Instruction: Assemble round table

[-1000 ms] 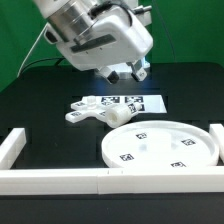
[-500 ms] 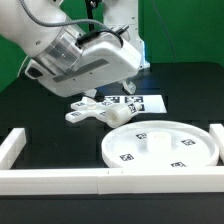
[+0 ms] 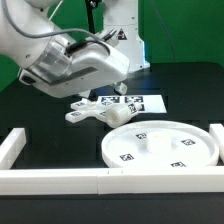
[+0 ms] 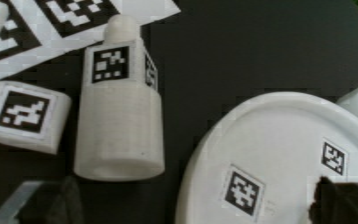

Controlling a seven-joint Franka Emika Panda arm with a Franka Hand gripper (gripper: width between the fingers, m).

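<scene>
Gripper (image 4: 190,207), spread wide and empty, hung over the short cylinder leg (image 4: 119,110), lying sideways between cross-shaped base (image 3: 86,112) and round disc (image 3: 160,146).

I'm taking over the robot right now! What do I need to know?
The gripper is open and empty, hovering over the leg.
The leg lies on its side on the table between the cross-shaped base and the round disc, not touching the disc.
The disc lies flat.
Done: nothing joined yet.
Left: grasp the leg, then join all three parts.
</scene>
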